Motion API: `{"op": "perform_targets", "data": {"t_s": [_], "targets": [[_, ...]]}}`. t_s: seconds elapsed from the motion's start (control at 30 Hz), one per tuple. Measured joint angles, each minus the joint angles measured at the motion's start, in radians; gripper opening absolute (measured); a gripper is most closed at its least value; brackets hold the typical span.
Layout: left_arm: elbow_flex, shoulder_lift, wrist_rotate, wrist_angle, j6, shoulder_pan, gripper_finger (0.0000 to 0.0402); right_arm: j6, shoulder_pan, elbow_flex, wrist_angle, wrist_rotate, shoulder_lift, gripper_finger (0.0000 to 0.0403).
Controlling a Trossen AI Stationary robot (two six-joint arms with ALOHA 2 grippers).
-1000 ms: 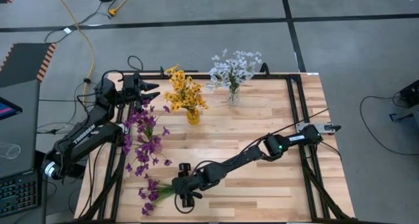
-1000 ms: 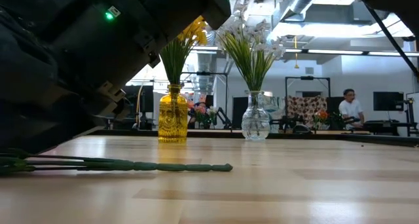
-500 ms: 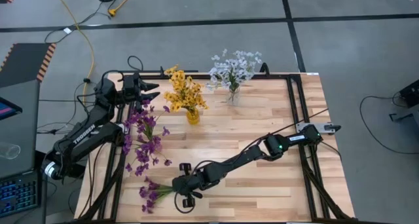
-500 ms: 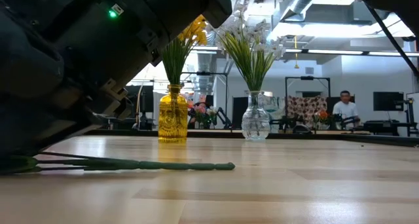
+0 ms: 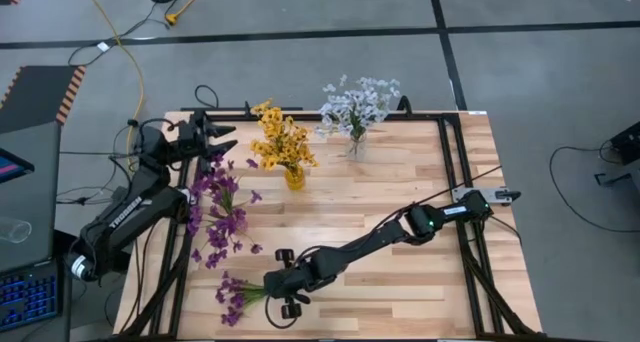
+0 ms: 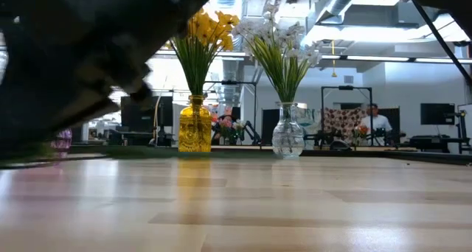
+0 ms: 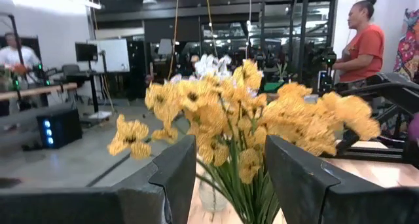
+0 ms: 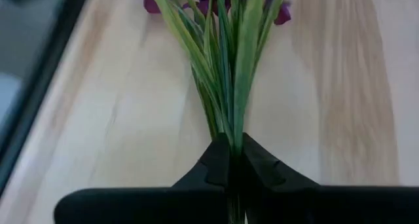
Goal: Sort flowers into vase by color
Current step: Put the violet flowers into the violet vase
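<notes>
since the earlier frames the right gripper (image 5: 283,292) has closed on the green stems of a purple flower spray (image 5: 232,298), near the table (image 5: 400,192) front edge, well in front of the yellow vase (image 5: 294,176). its fingers (image 8: 219,165) pinch the stems flat together. the left gripper (image 5: 222,137), just left of the yellow vase, holds its jaws partly apart around nothing i can see. more purple flowers (image 5: 218,217) lie between the two arms. lifting should go straight up, slowly, so blossoms don't snag. a purple vase shows partly behind an arm; yellow flowers (image 5: 280,142) and white flowers (image 5: 357,107) crowd the back.
</notes>
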Motion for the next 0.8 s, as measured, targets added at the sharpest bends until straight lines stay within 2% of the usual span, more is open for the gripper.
{"op": "perform_targets", "data": {"t_s": [0.33, 0.47, 0.67, 0.8], "targets": [[0.0, -0.081, -0.022, -0.007, -0.037, 0.0, 0.017, -0.016, 0.018, 0.0, -0.244, 0.019, -0.07, 0.004], [0.0, -0.105, -0.04, -0.008, -0.03, 0.001, 0.017, -0.027, 0.031, 0.001, -0.351, 0.094, -0.106, 0.004], [0.0, -0.118, -0.123, -0.014, -0.03, 0.005, 0.017, -0.026, 0.039, 0.0, -0.477, 0.181, -0.132, 0.0041], [0.0, -0.118, -0.216, -0.034, -0.006, 0.014, 0.017, -0.019, 0.039, 0.0, -0.509, 0.206, -0.137, 0.0041]]}}
